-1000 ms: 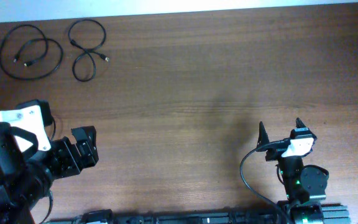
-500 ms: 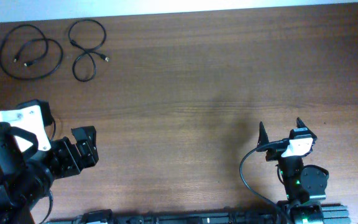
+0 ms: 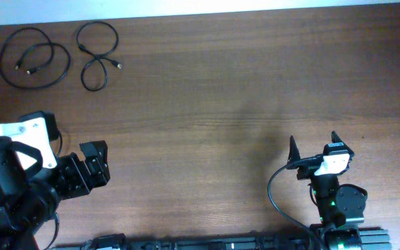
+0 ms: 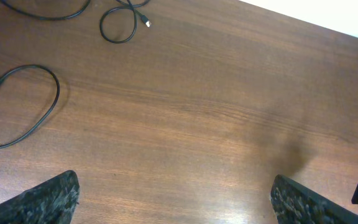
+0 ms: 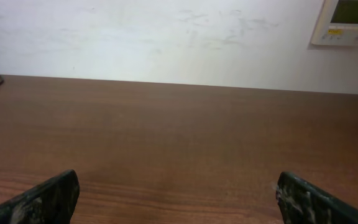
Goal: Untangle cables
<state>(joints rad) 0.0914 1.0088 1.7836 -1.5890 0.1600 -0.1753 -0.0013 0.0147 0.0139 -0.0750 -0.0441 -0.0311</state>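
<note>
- The black two-finger left gripper (image 3: 100, 164) sits at the lower left of the overhead frame, fingers spread wide and empty. The right gripper (image 3: 312, 142), at the lower right, is equally spread and holds nothing.
- Nothing has changed over the last second: both arms rest as before, which suggests a pause or a finished job.
- The thin black flexible cables (image 3: 96, 60) lie in loose loops at the upper left; whether the leftmost loops overlap is too small to tell.
- Only bare brown wooden table (image 3: 221, 90) separates them; nothing blocks a reach.
</note>
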